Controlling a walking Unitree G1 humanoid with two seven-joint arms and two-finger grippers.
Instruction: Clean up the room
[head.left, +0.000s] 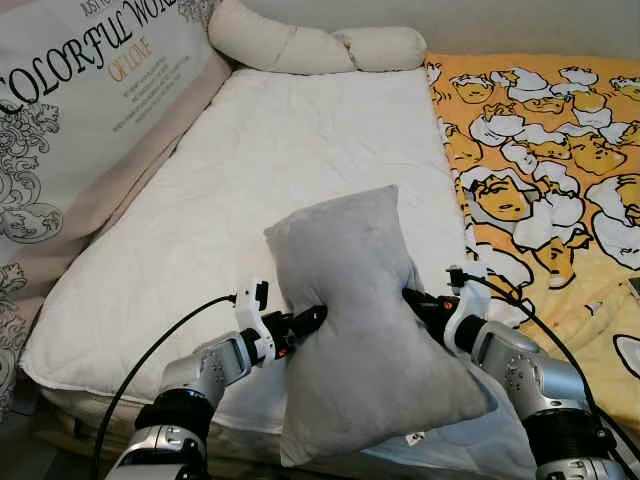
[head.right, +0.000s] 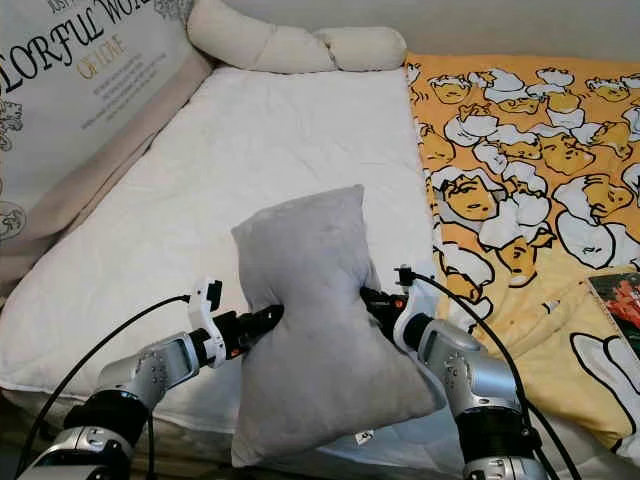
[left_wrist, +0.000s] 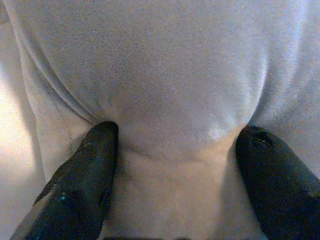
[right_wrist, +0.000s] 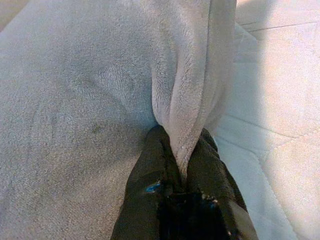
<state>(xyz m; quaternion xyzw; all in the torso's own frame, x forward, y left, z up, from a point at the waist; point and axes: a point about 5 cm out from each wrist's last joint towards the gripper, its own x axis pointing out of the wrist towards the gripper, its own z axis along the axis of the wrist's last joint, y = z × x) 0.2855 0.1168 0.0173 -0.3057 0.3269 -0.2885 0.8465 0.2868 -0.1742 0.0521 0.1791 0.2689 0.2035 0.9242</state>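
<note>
**A:** Which step is this?

**B:** Carrying, I'd say. The grey pillow (head.left: 365, 330) is held up over the near end of the bed (head.left: 250, 180), squeezed at its waist from both sides. The left tool (head.left: 312, 320) presses into its left flank; in the left wrist view its fingers (left_wrist: 82, 180) are spread wide with the plush bulging between them, so it is pushing and cradling more than pinching. The right tool (head.right: 372, 300) has its two fingers closed tight on a fold of the fabric, as the right wrist view shows.

**B:** The pillow sags below the grip, lower corner hanging towards the bed's near edge.

**A:** And next?

**B:** My guess is it belongs at the head of the bed, by the long cream bolster (head.left: 315, 45). That calls for reaching or stepping forward with both arms moving together, keeping the squeeze even, then setting it down before letting go.

**A:** Anything in the way?

**B:** The white mattress cover between here and the bolster is bare. On the left a printed cushion with lettering (head.left: 90, 110) leans along the bed's side; on the right lies a yellow cartoon blanket (head.left: 550, 170), with a dark book or magazine (head.right: 618, 300) at its edge. The black cables (head.left: 150, 370) trailing from each wrist arc outward, clear of the pillow. The likelier trouble is the left side slipping, since only the right has a true pinch.
</note>
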